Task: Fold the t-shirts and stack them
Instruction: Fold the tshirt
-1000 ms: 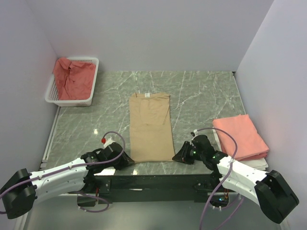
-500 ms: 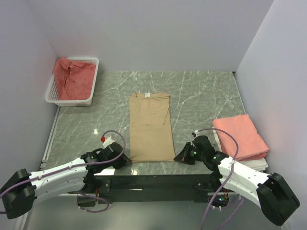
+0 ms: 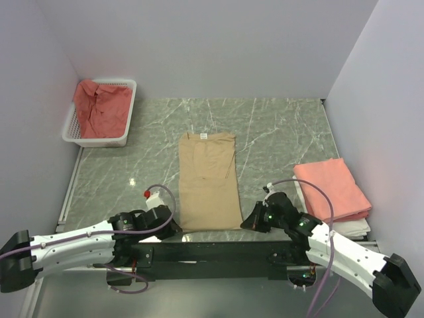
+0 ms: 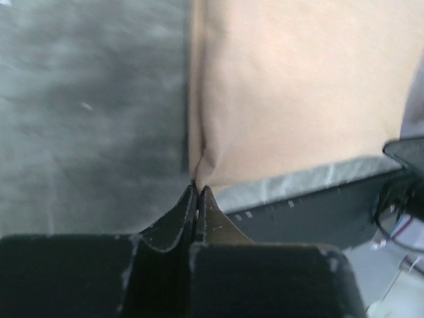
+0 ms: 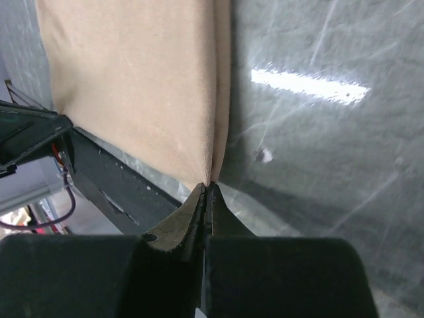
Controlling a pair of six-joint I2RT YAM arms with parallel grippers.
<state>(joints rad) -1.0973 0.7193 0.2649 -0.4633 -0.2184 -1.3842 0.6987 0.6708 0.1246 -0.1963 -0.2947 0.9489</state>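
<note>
A tan t-shirt (image 3: 208, 179), folded into a long narrow strip, lies in the middle of the marble table, collar at the far end. My left gripper (image 3: 176, 229) is shut on its near left corner; the left wrist view shows the fingertips (image 4: 197, 187) pinching the tan t-shirt (image 4: 298, 93) at that corner. My right gripper (image 3: 244, 225) is shut on the near right corner, and the right wrist view has the tips (image 5: 207, 187) pinching the tan t-shirt (image 5: 132, 86). A folded salmon-pink t-shirt (image 3: 331, 189) lies at the right. A crumpled coral-red t-shirt (image 3: 101, 106) fills the basket.
The white mesh basket (image 3: 99, 138) stands at the far left corner by the wall. The pink stack rests on a white sheet (image 3: 354, 226). A dark rail (image 3: 218, 250) runs along the table's near edge between the arm bases. Walls close in on three sides.
Both grippers have shut on the tan shirt's near corners and pulled back slightly toward the near edge; the shirt's near hem has shifted with them.
</note>
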